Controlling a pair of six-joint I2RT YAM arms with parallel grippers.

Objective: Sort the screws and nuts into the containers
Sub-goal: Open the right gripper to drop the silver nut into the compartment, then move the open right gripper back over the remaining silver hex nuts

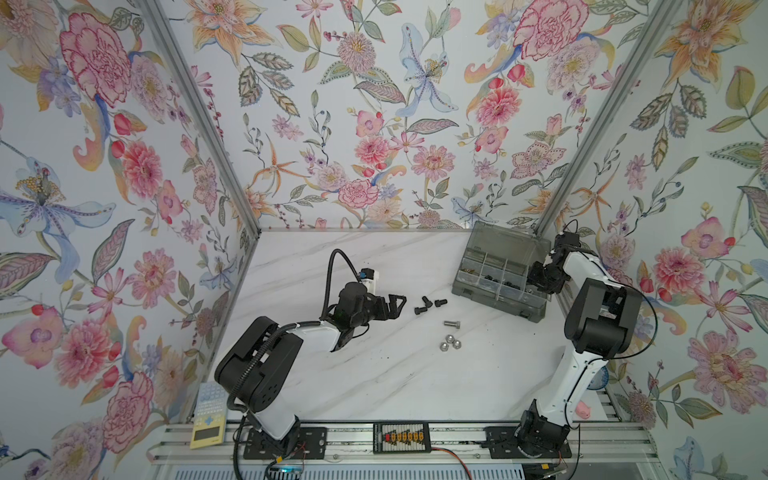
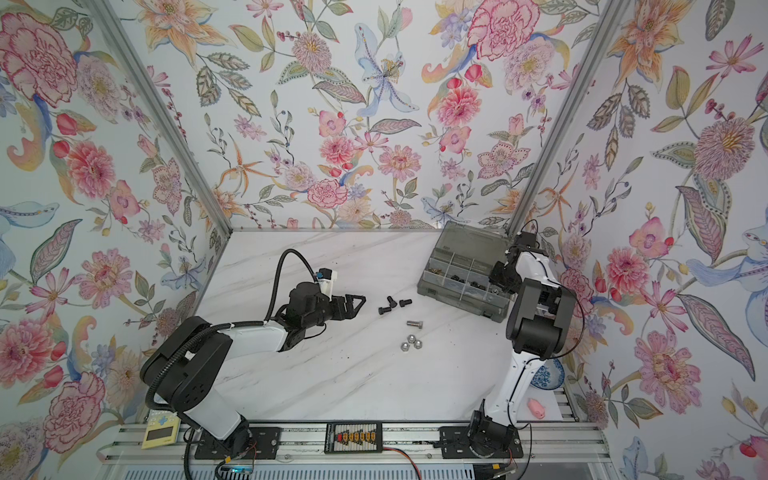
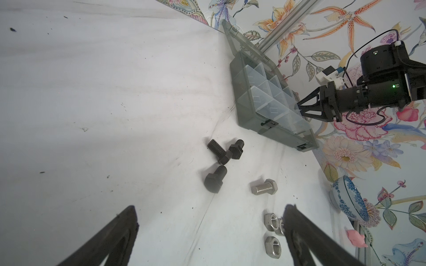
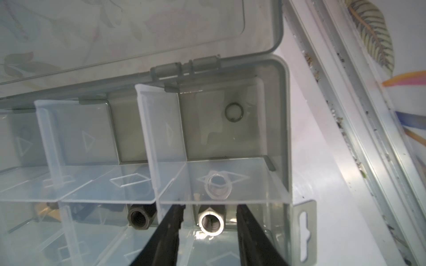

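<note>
Three black screws (image 1: 430,305) lie bunched mid-table, with a silver screw (image 1: 450,323) and three silver nuts (image 1: 450,342) in front of them. My left gripper (image 1: 398,306) hangs open just left of the black screws; in the left wrist view the nuts (image 3: 273,232) lie beside one finger. The containers are compartments of the grey organiser box (image 1: 498,274) at the back right. My right gripper (image 4: 209,207) is open inside its end compartment. A silver nut (image 4: 211,222) lies loose between its fingers. A black nut (image 4: 140,217) sits in the neighbouring compartment.
The box lid (image 1: 505,243) stands open against the back wall. A blue-and-white bowl (image 2: 548,374) and a pink toy (image 2: 537,408) sit by the right arm's base. A yellow handheld device (image 1: 210,411) leans at the front left. Floral walls enclose the table on three sides.
</note>
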